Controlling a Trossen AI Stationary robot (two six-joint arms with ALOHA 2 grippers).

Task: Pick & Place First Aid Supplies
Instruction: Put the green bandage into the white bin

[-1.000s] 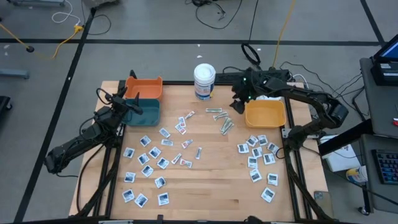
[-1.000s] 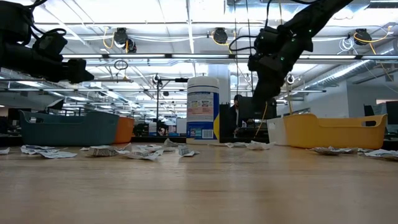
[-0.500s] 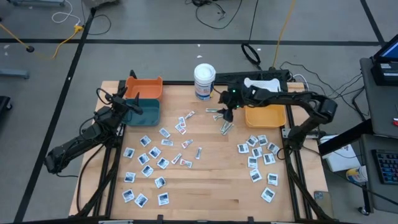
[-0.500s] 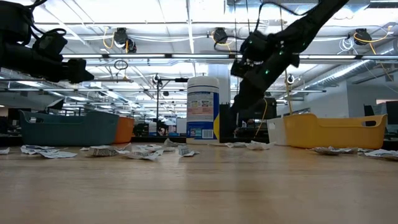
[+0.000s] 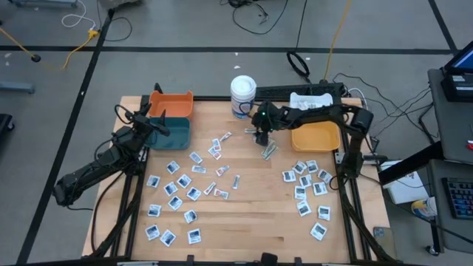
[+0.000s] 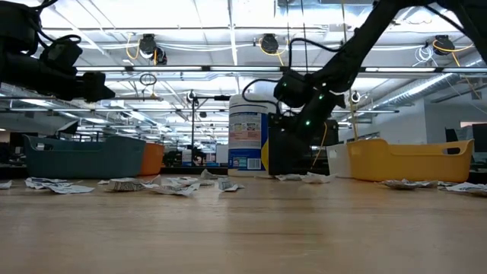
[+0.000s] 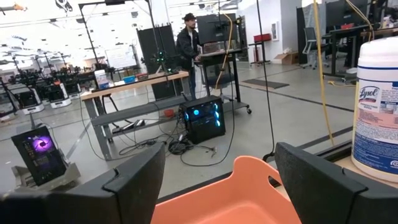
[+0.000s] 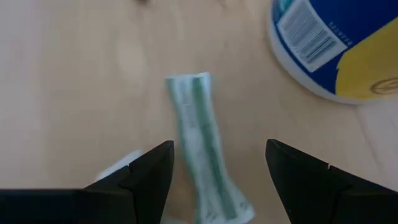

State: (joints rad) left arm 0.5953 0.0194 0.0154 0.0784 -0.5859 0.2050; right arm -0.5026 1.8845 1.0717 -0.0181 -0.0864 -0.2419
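The first aid supplies lie scattered flat on the wooden table: square white-and-blue sachets at the left (image 5: 174, 193) and right (image 5: 307, 185), and narrow wrapped strips (image 5: 267, 149) near the far middle. My right gripper (image 5: 260, 136) slants down, open, low over the farthest strips beside the white tub (image 5: 242, 96). In the right wrist view one strip (image 8: 200, 140) lies on the wood between the two fingers of my right gripper (image 8: 219, 149), apart from both. My left gripper (image 5: 160, 125) hangs level and open over the teal bin (image 5: 173, 133); in the left wrist view my left gripper (image 7: 221, 162) holds nothing.
An orange bin (image 5: 173, 102) stands behind the teal one at the far left. A yellow bin (image 5: 315, 136) sits at the far right, close to my right arm. The tub (image 8: 333, 46) stands just beyond the strip. Bare wood lies along the near edge.
My right gripper has swung from beside the yellow bin toward the table's left and come down, tipping more steeply, to just over the strips beside the tub. It has stayed open. The supplies have not moved.
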